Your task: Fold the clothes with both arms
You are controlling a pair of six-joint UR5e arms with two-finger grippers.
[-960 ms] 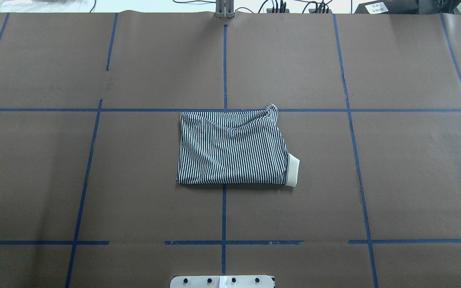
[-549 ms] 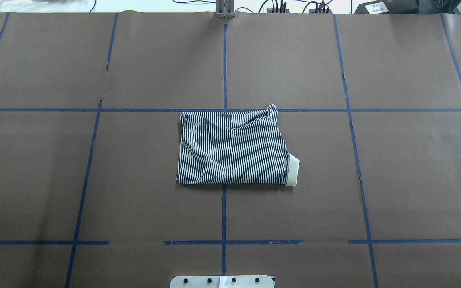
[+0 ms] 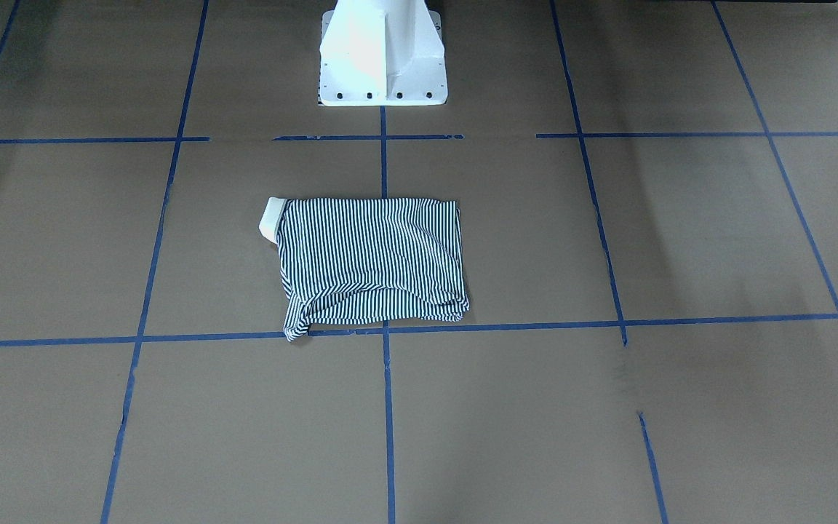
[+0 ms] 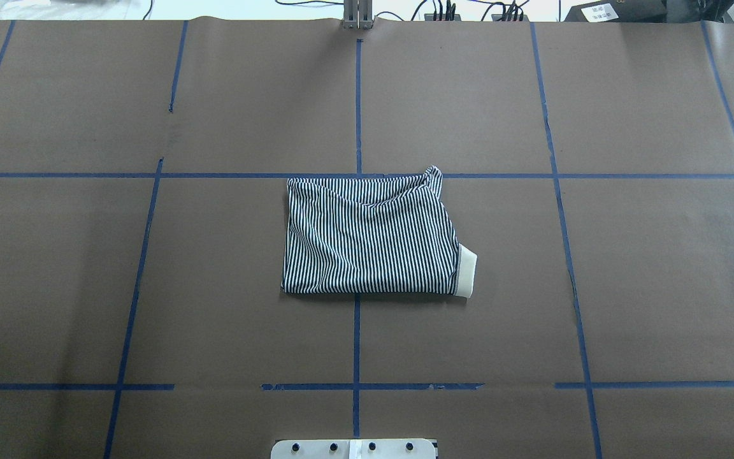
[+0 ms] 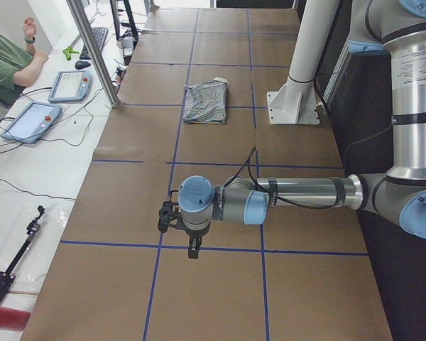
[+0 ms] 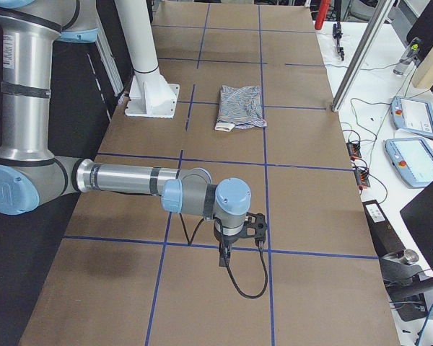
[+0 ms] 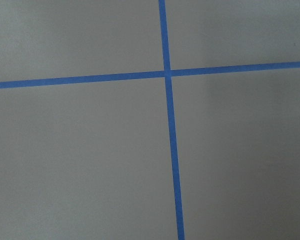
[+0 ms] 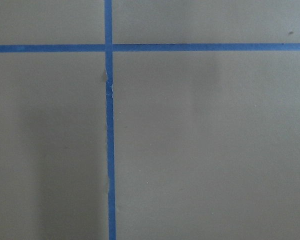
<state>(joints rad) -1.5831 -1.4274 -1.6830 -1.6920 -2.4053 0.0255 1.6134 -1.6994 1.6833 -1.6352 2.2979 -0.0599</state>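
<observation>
Polo shirt [image 4: 370,236] lies folded into a rough rectangle, flat in the middle of the brown-papered surface [image 4: 660,287]. In the overhead view the white pedestal [image 4: 354,449] is at the shirt's 6 o'clock. A cream band [image 4: 467,274] pokes out at its 4 o'clock corner. The 12 o'clock edge is rumpled and sits on a blue tape line [image 4: 86,174].

Both arms are well apart from the shirt. Left arm [image 5: 298,192] reaches out low over the surface's left end, with the left end effector [image 5: 192,252] pointing down near a tape crossing. Right arm [image 6: 123,178] does the same at the right end, right end effector [image 6: 223,261] also pointing down. Can't tell whether the fingers are apart or together on either one. Both wrist views show only paper and tape.
</observation>
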